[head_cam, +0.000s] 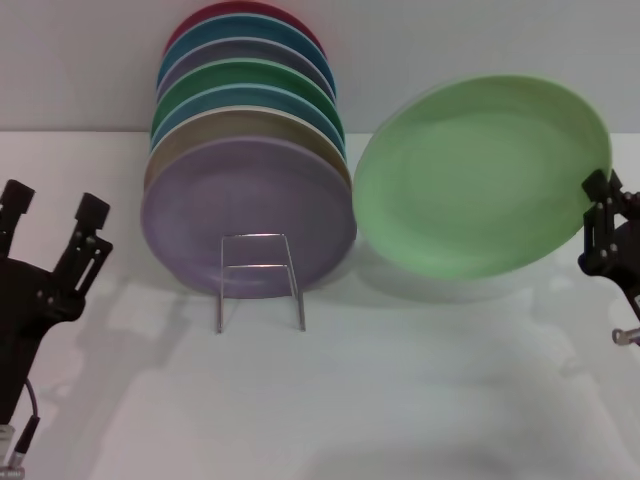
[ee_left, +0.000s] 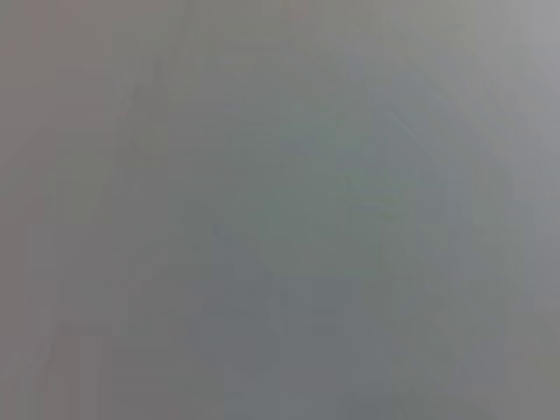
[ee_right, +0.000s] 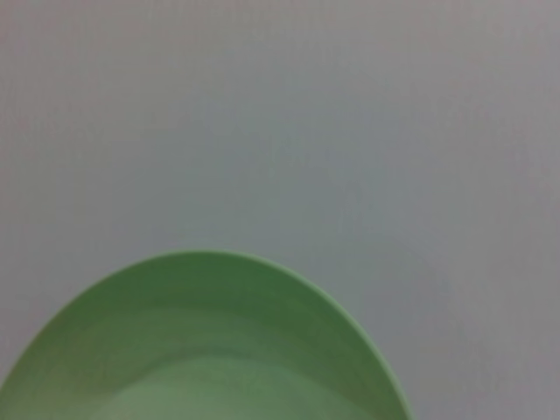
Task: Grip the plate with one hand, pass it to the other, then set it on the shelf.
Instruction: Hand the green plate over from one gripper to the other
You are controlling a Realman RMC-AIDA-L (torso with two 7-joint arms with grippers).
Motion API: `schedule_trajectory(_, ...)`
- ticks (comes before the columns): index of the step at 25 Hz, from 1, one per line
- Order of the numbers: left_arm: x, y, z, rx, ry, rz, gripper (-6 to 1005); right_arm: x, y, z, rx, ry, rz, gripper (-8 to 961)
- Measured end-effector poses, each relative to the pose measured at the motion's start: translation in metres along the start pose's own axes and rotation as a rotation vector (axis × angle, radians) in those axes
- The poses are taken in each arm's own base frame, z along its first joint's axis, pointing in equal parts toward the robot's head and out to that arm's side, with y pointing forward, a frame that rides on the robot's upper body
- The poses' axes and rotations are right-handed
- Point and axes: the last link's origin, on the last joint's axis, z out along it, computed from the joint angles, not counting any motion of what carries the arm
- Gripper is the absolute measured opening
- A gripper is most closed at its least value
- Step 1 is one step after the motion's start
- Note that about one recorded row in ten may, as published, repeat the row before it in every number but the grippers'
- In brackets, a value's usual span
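In the head view, the left gripper (head_cam: 50,215) is sitting nearest, at about 8 o'clock, its two black fingers (head_cam: 90,215) standing spread apart with nothing between them, well apart from the plates. The white table (head_cam: 400,400) is stretching across the whole foreground.

Farther in, at roughly 8 o'clock from the view's centre, the shelf (head_cam: 258,280) is standing on the table, its small rectangular wire loop facing forward. A row of coloured plates is resting upright in it, with the lilac plate (head_cam: 245,215) at the front and the darker green plate (head_cam: 250,85) among those behind it.

At about 2 o'clock, the plate (head_cam: 480,175) is hanging tilted above the table, facing forward, its near edge close beside the lilac plate. The right gripper (head_cam: 607,215) is pinching the plate's rim at 3 o'clock, at the view's edge.

In the right wrist view, the plate (ee_right: 210,350) is showing as a pale green arc against the plain surface. The left wrist view is showing only a blank grey field.
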Motion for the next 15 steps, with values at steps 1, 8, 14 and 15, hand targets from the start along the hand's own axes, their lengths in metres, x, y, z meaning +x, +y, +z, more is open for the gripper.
schedule_trajectory(1,-0.001,0.002,-0.001,-0.011,-0.007,-0.002,851,0.0,0.0,-0.004,-0.018,-0.001,0.01,17)
schedule_trajectory(8,-0.001,0.008,-0.01,-0.039,-0.015,-0.011,850,0.001,0.004,-0.017,-0.066,0.01,0.024,19)
schedule_trajectory(14,-0.001,0.019,-0.023,-0.074,-0.027,0.019,850,0.003,0.004,-0.027,-0.099,0.023,0.015,18)
schedule_trajectory(15,-0.003,0.029,-0.034,-0.09,-0.047,0.07,850,0.003,0.005,-0.029,-0.098,0.025,0.016,18)
